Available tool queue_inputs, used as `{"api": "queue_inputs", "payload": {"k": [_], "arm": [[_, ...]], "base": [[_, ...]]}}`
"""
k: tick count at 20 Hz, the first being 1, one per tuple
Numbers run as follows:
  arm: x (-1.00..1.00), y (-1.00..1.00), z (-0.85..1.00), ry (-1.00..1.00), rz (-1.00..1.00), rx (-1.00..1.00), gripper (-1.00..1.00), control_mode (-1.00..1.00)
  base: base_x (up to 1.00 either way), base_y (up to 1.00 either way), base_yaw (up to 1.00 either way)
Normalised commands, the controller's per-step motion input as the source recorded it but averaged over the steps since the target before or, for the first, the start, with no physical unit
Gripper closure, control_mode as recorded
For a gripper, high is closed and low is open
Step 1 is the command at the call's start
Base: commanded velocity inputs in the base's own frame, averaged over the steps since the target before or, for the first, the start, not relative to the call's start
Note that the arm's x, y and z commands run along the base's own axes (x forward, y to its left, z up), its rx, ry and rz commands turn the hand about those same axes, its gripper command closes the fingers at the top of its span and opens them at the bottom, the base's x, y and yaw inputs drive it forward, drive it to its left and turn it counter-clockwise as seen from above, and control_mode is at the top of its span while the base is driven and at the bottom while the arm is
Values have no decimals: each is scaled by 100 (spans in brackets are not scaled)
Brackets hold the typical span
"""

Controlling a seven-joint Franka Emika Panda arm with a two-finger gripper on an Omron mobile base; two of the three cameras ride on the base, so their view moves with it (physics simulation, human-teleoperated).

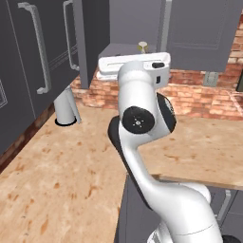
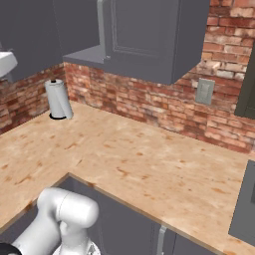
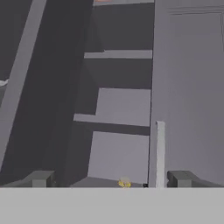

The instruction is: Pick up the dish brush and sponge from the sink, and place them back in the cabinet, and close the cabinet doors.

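My gripper (image 3: 111,179) is open, its two fingertips (image 3: 39,178) wide apart with nothing between them. It points into the open cabinet (image 3: 122,105), where grey shelves show. A small pale-yellow thing, probably the dish brush (image 3: 124,183), lies at the front of the lowest shelf, just ahead of the fingers. From the left base the same cream brush (image 1: 142,46) sits on the shelf above my white hand (image 1: 135,66). Only the left cabinet door stands open: the shut right door (image 3: 192,87) with its silver bar handle (image 3: 160,153) is close beside the gripper. The sponge and the sink are out of view.
A paper towel roll (image 1: 66,107) stands on the beige counter (image 1: 71,171) by the brick wall. Tall dark cabinets with long handles (image 1: 40,47) line the left side. A wall outlet (image 2: 204,91) is on the bricks at the right.
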Motion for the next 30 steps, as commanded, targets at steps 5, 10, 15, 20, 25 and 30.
{"api": "queue_inputs", "payload": {"k": [5, 10, 15, 20, 25, 30], "arm": [[-43, 23, -1, 0, 7, 0, -100, -100], [-27, 29, -13, 0, 3, 0, -100, -100], [-10, 32, -39, 0, 2, 0, -100, -100], [0, 21, -37, 0, 0, 0, -100, -100], [8, 6, -22, 0, 0, 0, -100, -100], [14, 0, -1, 0, 0, 0, -100, -100]], "base": [[0, 0, 0], [0, 0, 0], [0, 0, 0], [0, 0, 0], [0, 0, 0], [0, 0, 0]]}}
